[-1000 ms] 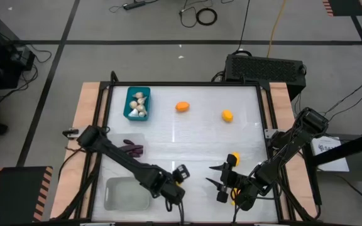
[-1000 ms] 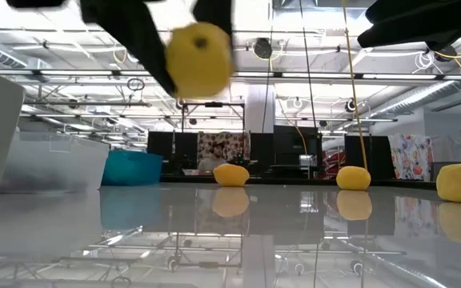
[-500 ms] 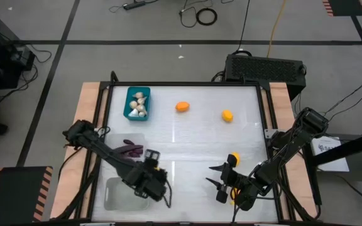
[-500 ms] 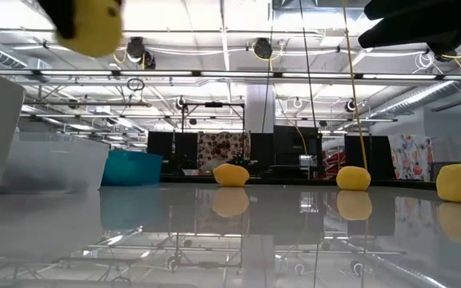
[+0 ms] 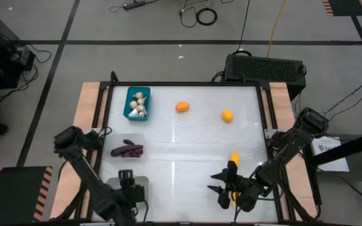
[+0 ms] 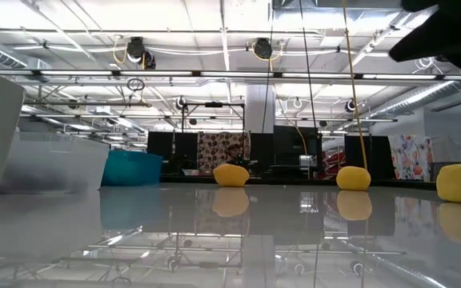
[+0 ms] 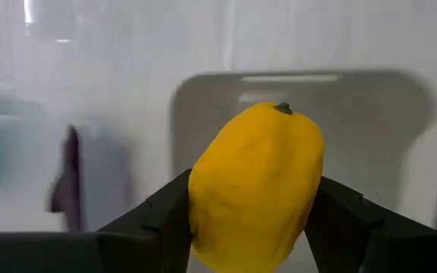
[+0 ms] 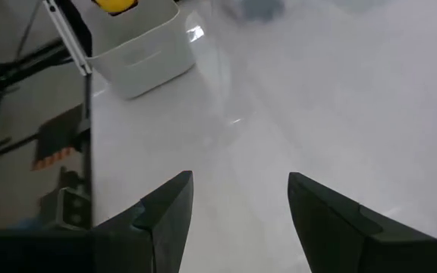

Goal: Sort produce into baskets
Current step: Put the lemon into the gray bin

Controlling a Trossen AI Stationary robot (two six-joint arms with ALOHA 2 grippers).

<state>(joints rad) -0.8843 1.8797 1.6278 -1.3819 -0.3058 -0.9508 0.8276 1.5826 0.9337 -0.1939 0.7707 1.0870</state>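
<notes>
Now left hand point(image 7: 253, 227) clamped on lemon point(image 7: 256, 182) over pale bin point(image 5: 126, 191); release centred inside; right hand point(image 8: 237, 201) apart, waiting

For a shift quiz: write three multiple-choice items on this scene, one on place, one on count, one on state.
1. Where is the left gripper?
A over the pale bin
B over the teal bin
C beside the black box

2. How many lemons lie loose on the table?
A one
B three
C five

3. What does the right gripper hold?
A an eggplant
B a lemon
C nothing

Answers: 1 A, the high view shows it there. 2 B, lemons. 3 C, its fingers stand apart, empty.
</notes>
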